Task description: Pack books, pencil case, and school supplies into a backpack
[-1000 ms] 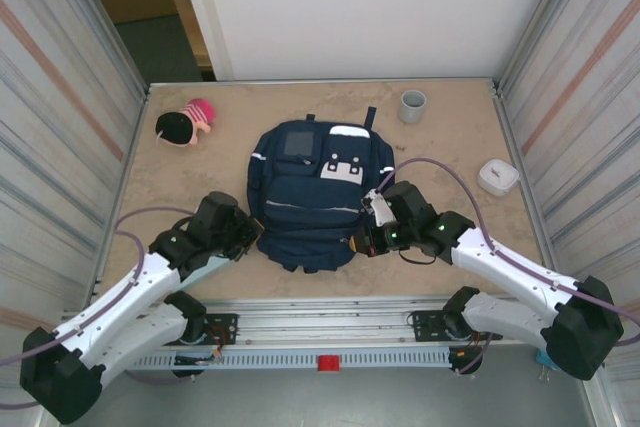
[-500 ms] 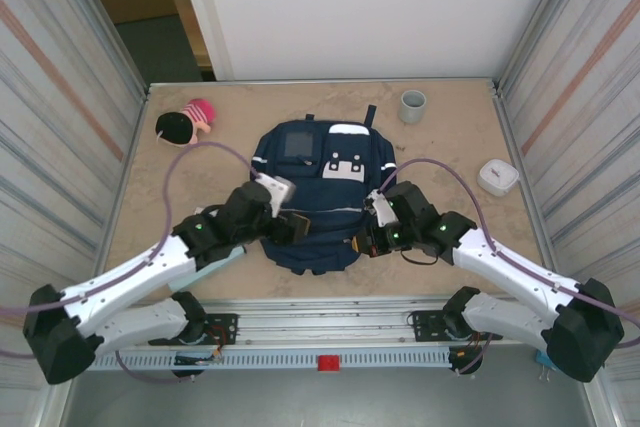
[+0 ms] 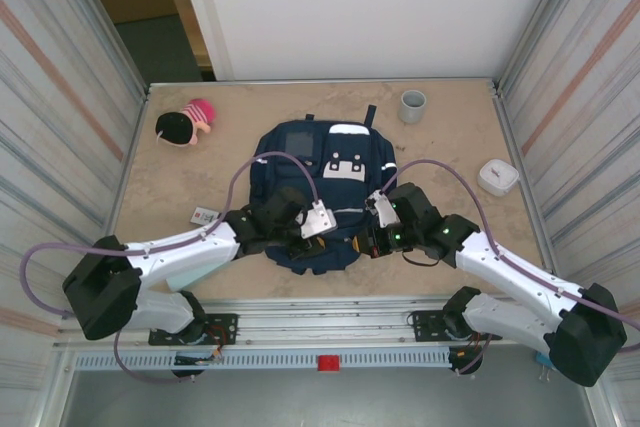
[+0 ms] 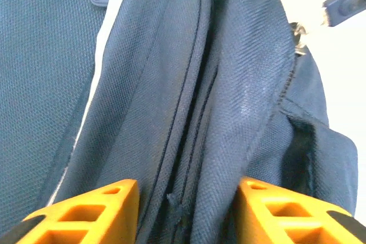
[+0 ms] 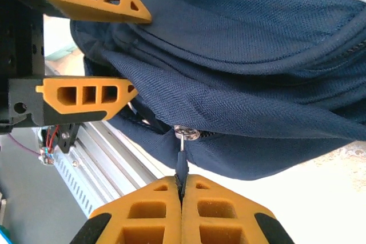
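Where the backpack (image 3: 350, 197) ends, tan table (image 3: 180, 177) spreads.

The left gripper (image 4: 186, 190), jaws apart, straddles a seamed fold of the backpack (image 4: 240, 84).

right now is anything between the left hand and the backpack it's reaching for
Nothing visible stands between them. The left hand is open and straddles a fold of the backpack, with only that fabric in the gap. The right hand is shut on the zipper pull at the bag's edge.
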